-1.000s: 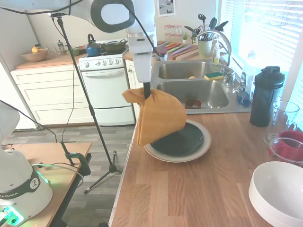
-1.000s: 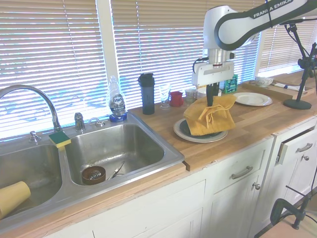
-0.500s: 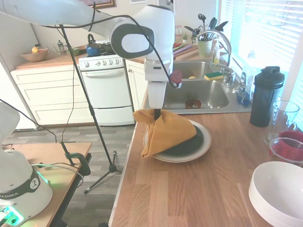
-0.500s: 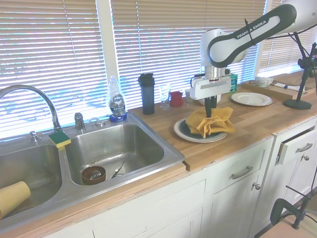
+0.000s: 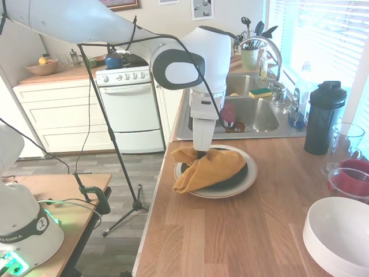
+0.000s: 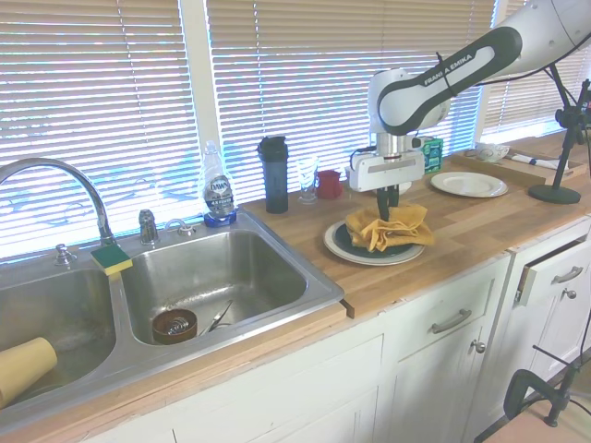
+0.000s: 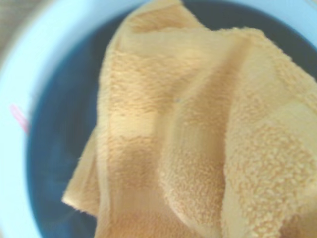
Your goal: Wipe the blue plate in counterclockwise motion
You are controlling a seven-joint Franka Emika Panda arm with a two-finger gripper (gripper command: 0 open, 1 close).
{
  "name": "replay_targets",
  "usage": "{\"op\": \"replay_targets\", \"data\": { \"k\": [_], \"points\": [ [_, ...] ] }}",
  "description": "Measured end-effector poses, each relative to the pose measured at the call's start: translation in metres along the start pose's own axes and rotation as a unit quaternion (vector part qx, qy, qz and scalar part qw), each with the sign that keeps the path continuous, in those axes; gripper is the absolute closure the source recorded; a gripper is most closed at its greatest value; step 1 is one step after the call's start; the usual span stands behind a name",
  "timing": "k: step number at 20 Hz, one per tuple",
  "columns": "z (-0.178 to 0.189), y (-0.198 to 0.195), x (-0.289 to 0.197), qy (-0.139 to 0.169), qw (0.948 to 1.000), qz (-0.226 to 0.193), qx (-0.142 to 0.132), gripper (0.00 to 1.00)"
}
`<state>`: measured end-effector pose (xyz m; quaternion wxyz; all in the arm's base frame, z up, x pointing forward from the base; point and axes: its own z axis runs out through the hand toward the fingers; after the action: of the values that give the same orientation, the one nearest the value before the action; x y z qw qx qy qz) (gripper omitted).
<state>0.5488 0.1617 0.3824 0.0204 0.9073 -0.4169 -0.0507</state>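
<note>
The gripper [image 5: 202,152] pinches a yellow towel [image 5: 206,167] bunched on the blue plate [image 5: 238,175]; dragging it might slide both stacked plates.

Cloth [image 5: 209,168] on blue plate [image 5: 239,173], atop larger plate [image 5: 249,182].

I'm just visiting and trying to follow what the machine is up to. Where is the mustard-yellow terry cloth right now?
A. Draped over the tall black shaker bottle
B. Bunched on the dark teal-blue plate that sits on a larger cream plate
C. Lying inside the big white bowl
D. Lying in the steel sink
B: the mustard-yellow terry cloth lies crumpled under the gripper on the dark teal-blue plate, which rests on the cream plate on the wooden counter.
</note>
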Motion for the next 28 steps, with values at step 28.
{"op": "replay_targets", "data": {
  "k": [28],
  "points": [
    [0.021,0.070,-0.028,0.045,0.9981,-0.028,0.030,1.00]
  ]
}}
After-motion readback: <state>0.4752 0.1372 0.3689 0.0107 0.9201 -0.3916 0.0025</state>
